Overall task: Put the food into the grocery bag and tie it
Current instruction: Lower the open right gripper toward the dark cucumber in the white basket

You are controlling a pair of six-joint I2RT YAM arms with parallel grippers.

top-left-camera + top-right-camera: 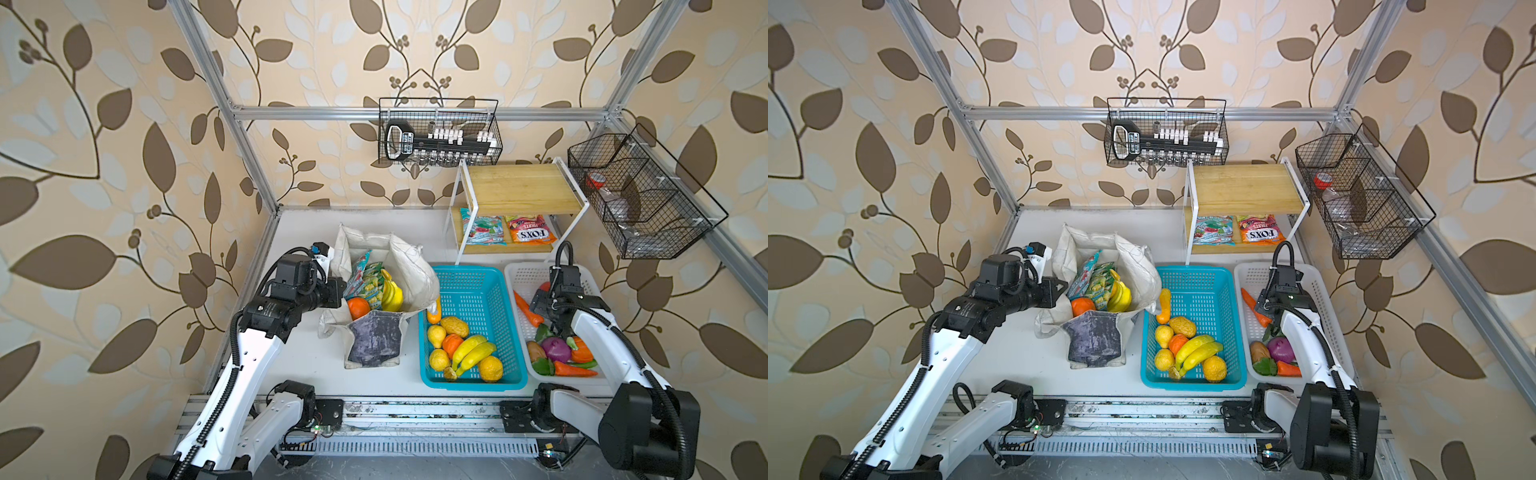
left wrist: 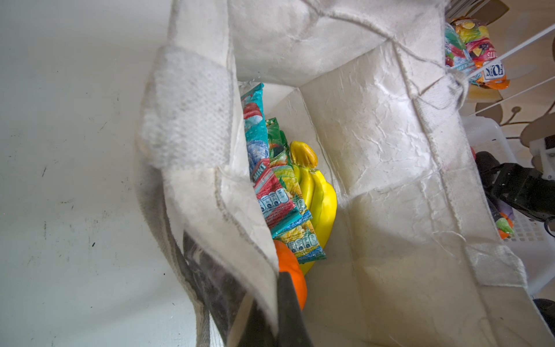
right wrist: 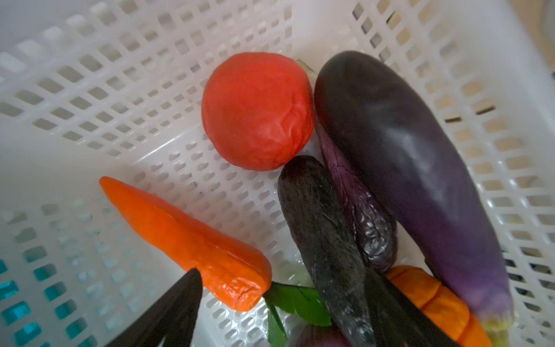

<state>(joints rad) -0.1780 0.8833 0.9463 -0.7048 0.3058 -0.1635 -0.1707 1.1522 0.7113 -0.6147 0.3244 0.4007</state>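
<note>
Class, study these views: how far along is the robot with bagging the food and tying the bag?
Done: banana bunch, three snack packets and an orange piece sit in the grocery bag. In hand: left gripper, jaws shut, pinches the bag's rim; right gripper, jaws open, hovers over vegetables in the white basket. Left: fruit in the turquoise basket, candy bags on the shelf; bag untied.

Pretty sure it's a lab rig dressed up as a pantry. Aluminium frame (image 1: 332, 113), leaf wallpaper (image 1: 124, 249), hanging wire basket (image 1: 492, 118).
</note>
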